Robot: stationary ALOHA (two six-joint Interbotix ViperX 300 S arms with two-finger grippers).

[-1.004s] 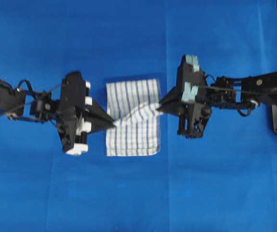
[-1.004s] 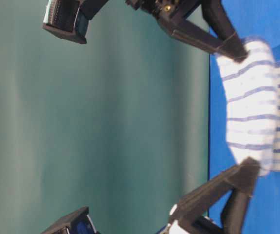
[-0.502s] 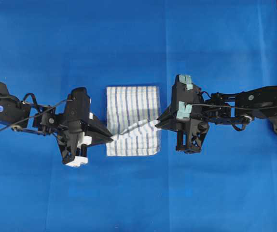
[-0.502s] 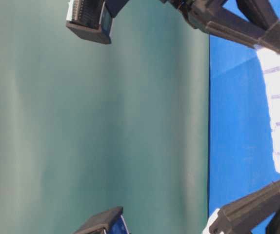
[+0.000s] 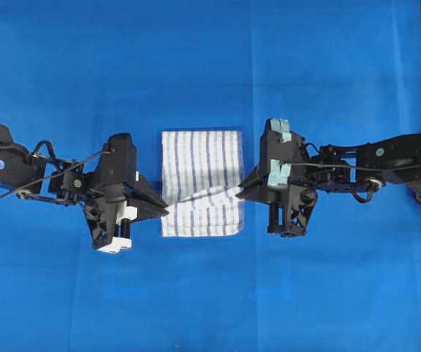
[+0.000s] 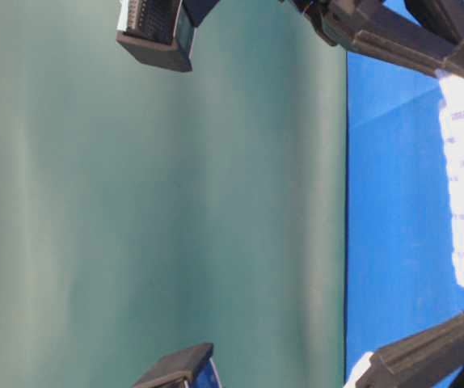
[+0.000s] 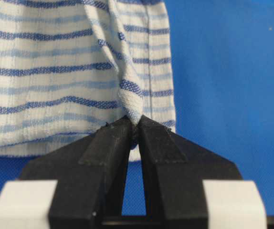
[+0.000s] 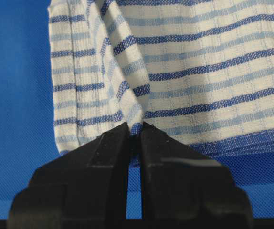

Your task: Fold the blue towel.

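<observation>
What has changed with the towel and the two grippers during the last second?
Both grippers, left and right, carried their pinched towel edge toward the bottom of the overhead view and lowered it, so the raised fold is flatter. Neither let go. The rest of the towel stayed in place.

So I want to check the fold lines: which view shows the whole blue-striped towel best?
The overhead view: the whole blue-striped towel lies in frame, a pinched ridge across its lower half. Each wrist view shows only the part near its tool; the table-level view catches just one edge at the frame's side.
</observation>
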